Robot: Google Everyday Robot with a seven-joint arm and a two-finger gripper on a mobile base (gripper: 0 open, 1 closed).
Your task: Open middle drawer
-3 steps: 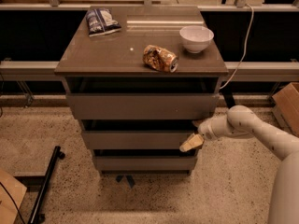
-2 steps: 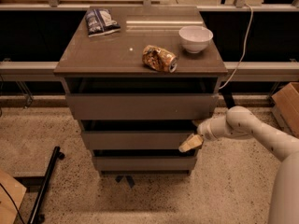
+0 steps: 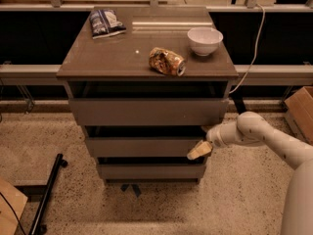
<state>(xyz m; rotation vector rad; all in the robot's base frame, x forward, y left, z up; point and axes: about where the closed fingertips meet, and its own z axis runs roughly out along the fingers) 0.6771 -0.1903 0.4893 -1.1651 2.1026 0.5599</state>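
The cabinet [image 3: 146, 58] has three grey-brown drawer fronts. The middle drawer [image 3: 142, 147] is the second front, flat and handleless, with a dark gap above it. It stands about flush with the lowest front and behind the taller top front. My gripper [image 3: 201, 149] reaches in from the right on a white arm and sits at the right end of the middle drawer front. One tan finger [image 3: 198, 152] shows against the front's right edge.
On the cabinet top lie a crushed can [image 3: 167, 61], a white bowl [image 3: 205, 40] and a blue snack bag [image 3: 105, 22]. A cardboard box [image 3: 299, 110] stands at the right. A black bar [image 3: 46, 194] lies on the floor at the left.
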